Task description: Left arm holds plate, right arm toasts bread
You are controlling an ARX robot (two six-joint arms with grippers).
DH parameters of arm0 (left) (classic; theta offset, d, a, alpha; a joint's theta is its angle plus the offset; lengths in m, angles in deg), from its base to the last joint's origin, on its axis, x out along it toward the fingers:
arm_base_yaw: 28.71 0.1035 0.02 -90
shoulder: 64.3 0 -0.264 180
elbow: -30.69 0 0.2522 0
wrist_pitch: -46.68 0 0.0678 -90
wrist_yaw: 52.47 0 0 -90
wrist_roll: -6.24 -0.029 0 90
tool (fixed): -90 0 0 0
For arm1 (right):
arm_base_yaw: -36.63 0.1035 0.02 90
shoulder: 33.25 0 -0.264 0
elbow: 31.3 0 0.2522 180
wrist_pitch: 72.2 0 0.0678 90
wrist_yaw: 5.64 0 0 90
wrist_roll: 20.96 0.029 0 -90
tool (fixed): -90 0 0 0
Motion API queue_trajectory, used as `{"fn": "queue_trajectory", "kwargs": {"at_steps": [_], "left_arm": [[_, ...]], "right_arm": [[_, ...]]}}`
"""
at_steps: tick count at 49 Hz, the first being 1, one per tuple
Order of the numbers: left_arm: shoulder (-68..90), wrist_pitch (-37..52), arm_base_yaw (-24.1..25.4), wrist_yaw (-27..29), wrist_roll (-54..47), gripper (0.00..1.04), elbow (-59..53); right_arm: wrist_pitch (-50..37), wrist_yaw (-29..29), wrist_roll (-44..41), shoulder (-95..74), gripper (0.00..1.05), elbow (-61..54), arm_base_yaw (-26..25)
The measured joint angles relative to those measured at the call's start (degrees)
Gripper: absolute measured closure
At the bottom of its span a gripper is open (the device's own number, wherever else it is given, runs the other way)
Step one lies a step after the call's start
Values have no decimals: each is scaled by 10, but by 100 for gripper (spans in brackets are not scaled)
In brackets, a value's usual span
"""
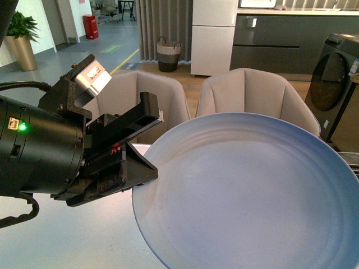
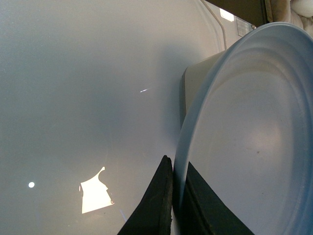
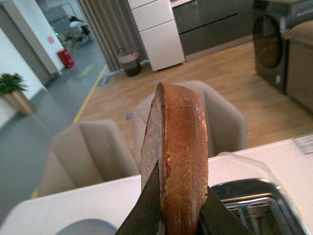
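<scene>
1. The left gripper (image 2: 175, 188) is clamping the rim of the plate (image 1: 247, 190) — holding it over the glossy white table (image 2: 73, 98).
2. The right gripper (image 3: 178, 213) is pinching the bread (image 3: 178, 147) upright, near a toaster (image 3: 254, 205).
3. Beige chairs (image 1: 255, 92) are standing behind the table.

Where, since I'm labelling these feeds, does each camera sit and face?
Front: on the body, facing forward at beige chairs; the left gripper clamps the plate by its rim.
Left wrist: on the left arm, looking past its black jaws across the white table.
Right wrist: on the right arm, facing the chairs; the right gripper pinches the bread, toaster nearby.
Shared: front and left wrist both show the plate.
</scene>
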Motion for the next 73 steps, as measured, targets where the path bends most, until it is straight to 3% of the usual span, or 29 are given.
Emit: {"fn": "queue_trajectory", "kwargs": {"at_steps": [12,27,73], "left_arm": [[0,0,0,0,0,102,0],[0,0,0,0,0,102,0],[0,0,0,0,0,102,0]], "right_arm": [[-30,-33,-123,-60,101,-16,-21],[-130,-39,-186,-174,101,-80,-37],[-168,62,-166,-294,101,-122,-125]]}}
